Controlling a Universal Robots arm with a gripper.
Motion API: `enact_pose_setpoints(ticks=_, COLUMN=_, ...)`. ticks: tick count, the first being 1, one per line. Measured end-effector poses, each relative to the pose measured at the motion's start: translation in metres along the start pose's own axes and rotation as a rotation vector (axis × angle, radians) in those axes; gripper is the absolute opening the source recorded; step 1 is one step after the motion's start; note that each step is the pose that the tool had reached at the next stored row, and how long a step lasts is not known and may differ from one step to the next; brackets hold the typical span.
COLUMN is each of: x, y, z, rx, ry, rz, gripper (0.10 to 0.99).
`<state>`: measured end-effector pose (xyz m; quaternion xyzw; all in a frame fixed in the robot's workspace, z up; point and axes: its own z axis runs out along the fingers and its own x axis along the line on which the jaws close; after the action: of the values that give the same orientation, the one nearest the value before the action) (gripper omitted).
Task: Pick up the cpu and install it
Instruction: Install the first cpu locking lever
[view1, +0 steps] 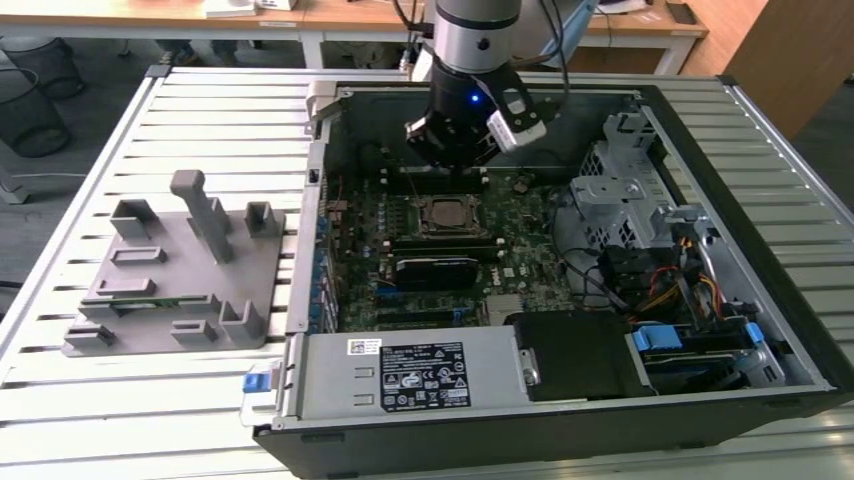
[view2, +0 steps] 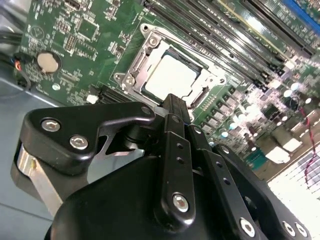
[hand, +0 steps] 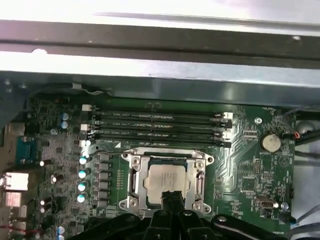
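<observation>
The cpu (view1: 442, 214) is a small square chip with a silvery top. It lies flat inside the metal socket frame (view1: 441, 233) on the green motherboard of the open computer case. In both wrist views the cpu (view2: 169, 78) (hand: 167, 178) sits square within the frame. My gripper (view1: 449, 166) hangs above the board just behind the socket. Its black fingers are closed together with nothing between them, and their tips (view2: 172, 102) (hand: 170, 197) line up over the chip's near edge. I cannot tell whether they touch it.
A grey fixture block (view1: 174, 275) with a green memory stick stands on the slatted table at the exterior view's left. Around the socket are memory slots (hand: 155, 125), a coin battery (hand: 271, 141), a silver power supply (view1: 400, 375), a drive cage (view1: 621, 190) and cables (view1: 667, 290).
</observation>
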<state>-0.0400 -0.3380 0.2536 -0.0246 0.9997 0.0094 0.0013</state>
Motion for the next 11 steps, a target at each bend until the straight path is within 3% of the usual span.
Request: enact_pose_setpoints(ticks=11, x=0.0306, y=0.0015, z=0.0, rx=0.0, ry=-0.005, rz=0.003, gripper=0.106)
